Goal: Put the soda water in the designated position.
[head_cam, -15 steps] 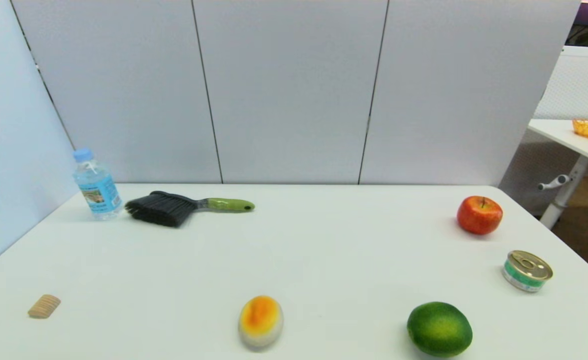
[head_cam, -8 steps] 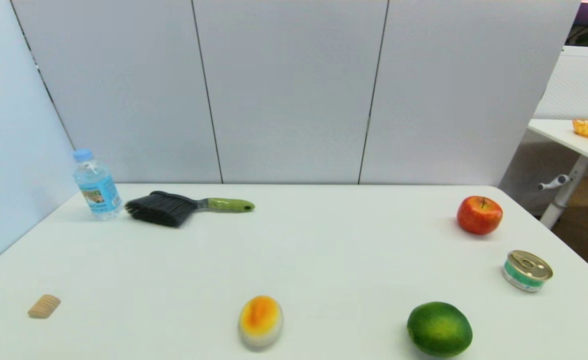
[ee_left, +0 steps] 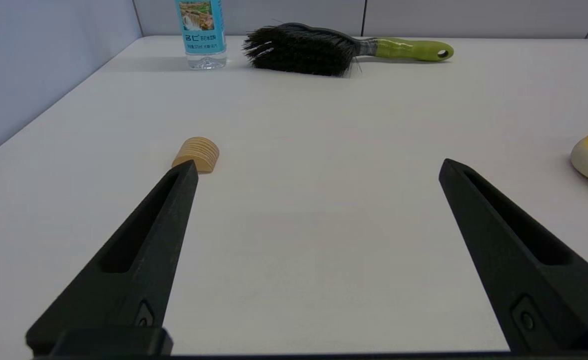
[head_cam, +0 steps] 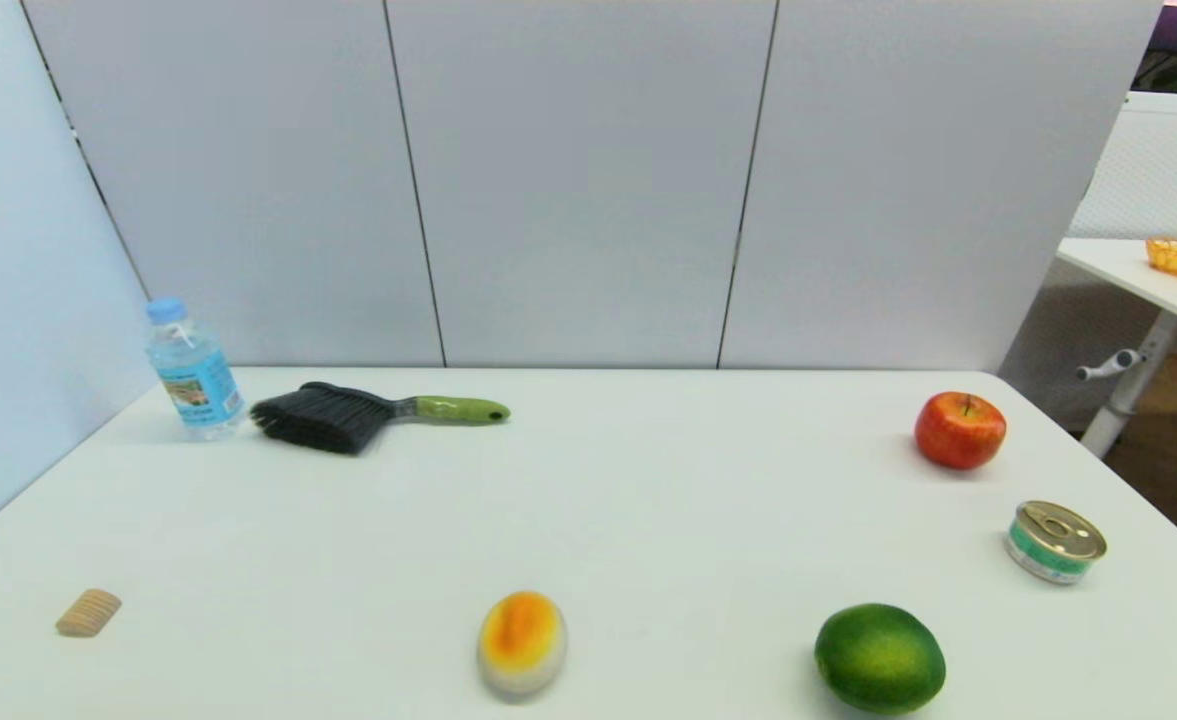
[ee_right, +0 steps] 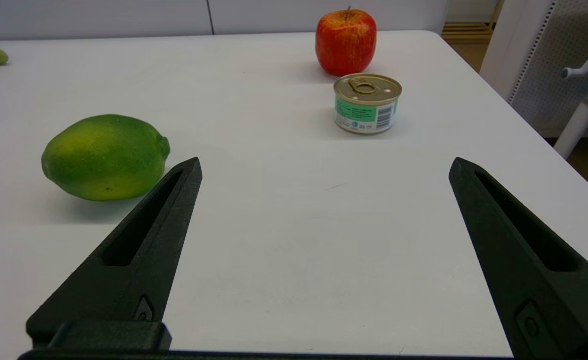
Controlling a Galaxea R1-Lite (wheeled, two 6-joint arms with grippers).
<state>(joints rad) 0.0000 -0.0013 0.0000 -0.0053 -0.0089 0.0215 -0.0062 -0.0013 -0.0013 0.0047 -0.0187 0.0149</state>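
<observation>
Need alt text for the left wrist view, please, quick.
The left tool, fingers wide open and empty, hovers low over the white table. At the far edge the soda water stands upright beside a black brush, with a small ridged wooden piece near one fingertip.

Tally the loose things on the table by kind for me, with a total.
Fruit: 2, apple and green citrus
Bottles: 1, soda water
Cans: 1, tin can
Brushes: 1, brush
Other: 2, wooden block, orange-topped oval
Total: 7

Grey partition panels [head_cam: 588, 180] filling upper frame behind white table [head_cam: 648, 500]; 2nd desk [head_cam: 1138, 275] showing at upper rt.
</observation>
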